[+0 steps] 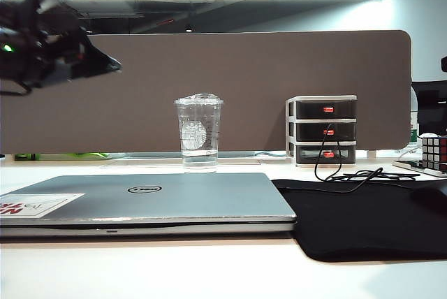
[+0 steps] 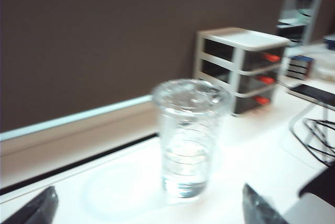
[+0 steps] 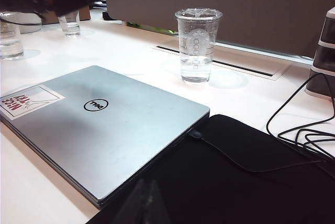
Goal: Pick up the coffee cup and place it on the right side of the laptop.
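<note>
The coffee cup, a tall clear lidded plastic cup with clear liquid in its lower part, stands upright on the white table just behind the closed silver laptop. My left gripper hangs high at the left, well above and left of the cup. In the left wrist view the blurred cup stands ahead, between the widely spread dark fingertips, and nothing is held by the open left gripper. My right gripper is shut and empty, low over the black mat beside the laptop, with the cup beyond.
The black mat lies right of the laptop, with a black cable across it. A small drawer unit and a puzzle cube stand at the back right. A brown partition closes the back. Two clear cups stand far left.
</note>
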### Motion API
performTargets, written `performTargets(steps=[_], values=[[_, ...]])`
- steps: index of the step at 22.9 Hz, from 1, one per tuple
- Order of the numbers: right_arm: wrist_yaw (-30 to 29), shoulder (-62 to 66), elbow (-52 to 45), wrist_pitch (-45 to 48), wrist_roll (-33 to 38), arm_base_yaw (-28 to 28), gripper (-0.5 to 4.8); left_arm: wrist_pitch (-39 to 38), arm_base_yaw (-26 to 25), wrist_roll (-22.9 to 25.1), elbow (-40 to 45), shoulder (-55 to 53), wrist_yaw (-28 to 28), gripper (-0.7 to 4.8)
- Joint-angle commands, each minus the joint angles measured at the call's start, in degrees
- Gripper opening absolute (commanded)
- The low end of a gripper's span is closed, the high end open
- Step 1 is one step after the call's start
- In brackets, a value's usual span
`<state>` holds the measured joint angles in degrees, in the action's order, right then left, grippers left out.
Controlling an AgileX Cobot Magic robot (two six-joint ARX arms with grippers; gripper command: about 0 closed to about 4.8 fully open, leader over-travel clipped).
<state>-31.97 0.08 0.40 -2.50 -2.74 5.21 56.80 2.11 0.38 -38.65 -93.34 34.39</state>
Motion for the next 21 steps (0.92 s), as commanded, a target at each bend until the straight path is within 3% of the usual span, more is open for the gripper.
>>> performTargets(steps=[1, 12, 21], values=[[-0.11, -0.11, -0.28, 0.55, 0.11, 0.02, -0.01, 0.74, -0.02, -0.37, -3.69, -4.55, 3.21, 4.79], [-0.11, -0.11, -0.28, 0.57, 0.11, 0.02, -0.01, 1.55, 0.33, 0.2, -20.81, -24.13, 13.9, 4.79], [-0.11, -0.11, -0.28, 0.57, 0.09, 0.02, -0.01, -3.74, 0.81, 0.0, -31.5, -32.15, 14.91, 4.79]])
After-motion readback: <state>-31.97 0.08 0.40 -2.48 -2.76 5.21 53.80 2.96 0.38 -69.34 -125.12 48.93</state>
